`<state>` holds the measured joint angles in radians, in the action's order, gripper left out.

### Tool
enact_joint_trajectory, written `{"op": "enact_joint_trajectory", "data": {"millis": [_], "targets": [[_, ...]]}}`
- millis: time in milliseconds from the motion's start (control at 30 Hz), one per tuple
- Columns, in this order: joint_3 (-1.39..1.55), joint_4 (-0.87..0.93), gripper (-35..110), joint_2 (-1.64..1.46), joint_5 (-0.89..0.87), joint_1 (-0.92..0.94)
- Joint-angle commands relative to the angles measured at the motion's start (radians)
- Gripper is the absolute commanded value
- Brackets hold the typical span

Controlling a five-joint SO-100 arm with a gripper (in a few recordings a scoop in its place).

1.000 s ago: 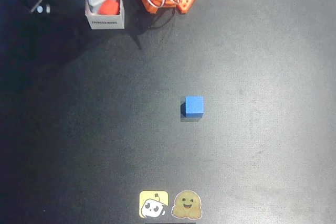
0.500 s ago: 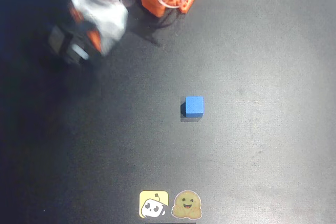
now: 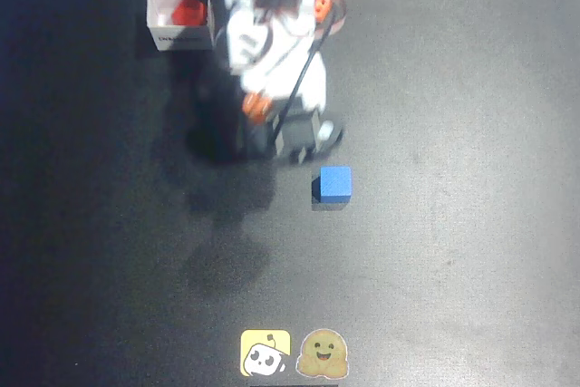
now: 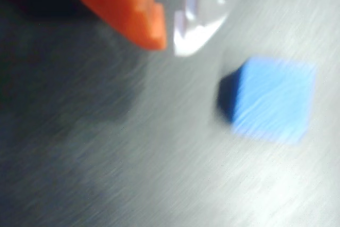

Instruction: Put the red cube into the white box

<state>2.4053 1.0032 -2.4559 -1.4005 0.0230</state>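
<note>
In the overhead view the red cube [image 3: 189, 12] lies inside the white box [image 3: 179, 38], which stands on the dark desk [image 3: 453, 224] at about 11 o'clock from the centre of the picture. The cube sits toward the right wall of the box, and the side of the box that faces down in the picture carries dark printed text.

The arm [image 3: 272, 52], white and orange, reaches from its orange base at 12 o'clock down toward the middle of the desk. Its outline is blurred. The jaws [image 3: 288, 138] are at the lower end of the arm, well apart from the box and near the blue cube [image 3: 336, 183], which is at about 4 o'clock from them. A gap of bare desk shows between the jaws and this cube.

In the wrist view the jaws [image 4: 167, 38] show at the top edge as an orange finger [image 4: 125, 3] and a white finger [image 4: 196, 19], with the tips close together and nothing between them. They seem nearly closed, but the blur does not let me tell for sure. The blue cube [image 4: 273, 99] lies on the desk at 4 o'clock from the tips, not touching them.

At 6 o'clock in the overhead view two stickers [image 3: 294, 353] lie flat on the desk, side by side.
</note>
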Motion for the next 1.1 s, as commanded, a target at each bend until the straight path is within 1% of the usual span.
{"op": "enact_joint_trajectory", "data": {"millis": [0,167,333,500,700,833,1067], "targets": [[0.130,0.038,0,-0.219,0.005,-0.008],[0.268,0.114,0,-0.411,0.009,-0.012],[0.476,0.218,0,-0.741,0.005,-0.014],[0.548,0.213,0,-0.741,-0.031,-0.006],[0.549,0.282,0,-0.741,-0.078,0.002],[0.549,0.331,0,-0.716,-0.167,0.028],[0.549,0.331,0,-0.716,-0.167,0.025]]}}
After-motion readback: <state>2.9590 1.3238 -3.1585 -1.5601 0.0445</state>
